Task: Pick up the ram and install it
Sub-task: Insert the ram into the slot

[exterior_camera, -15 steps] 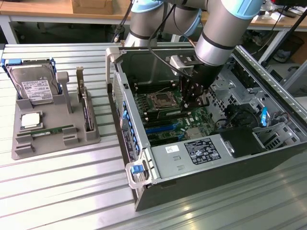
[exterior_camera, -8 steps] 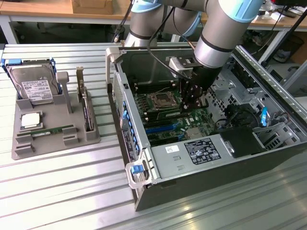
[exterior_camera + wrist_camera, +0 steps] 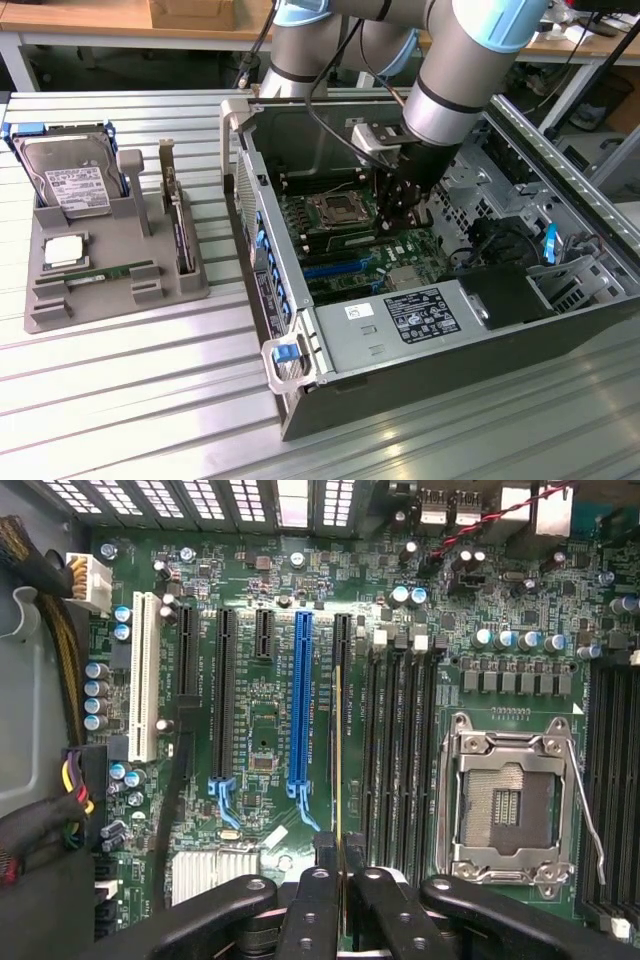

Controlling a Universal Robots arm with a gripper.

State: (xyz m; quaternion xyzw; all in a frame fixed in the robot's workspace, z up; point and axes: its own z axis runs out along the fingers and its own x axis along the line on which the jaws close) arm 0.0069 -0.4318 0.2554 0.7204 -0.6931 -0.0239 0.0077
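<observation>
My gripper (image 3: 340,868) is shut on the ram (image 3: 338,760), a thin green stick seen edge-on, running out from between the black fingers (image 3: 316,905). It hangs over the motherboard (image 3: 250,730), beside the row of black memory slots (image 3: 400,740); whether it touches the board I cannot tell. In the exterior view the gripper (image 3: 400,210) reaches down into the open computer case (image 3: 300,350), next to the processor socket (image 3: 335,210). A second, like stick (image 3: 110,272) lies flat on the grey tray (image 3: 45,305).
The empty processor socket (image 3: 510,800) sits beside the memory slots, and a blue slot (image 3: 303,700) lies on their other side. On the tray stand a hard drive (image 3: 75,180), a square silver processor (image 3: 62,250) and an upright expansion card (image 3: 180,230). Case walls and cable bundles (image 3: 60,810) hem the board in.
</observation>
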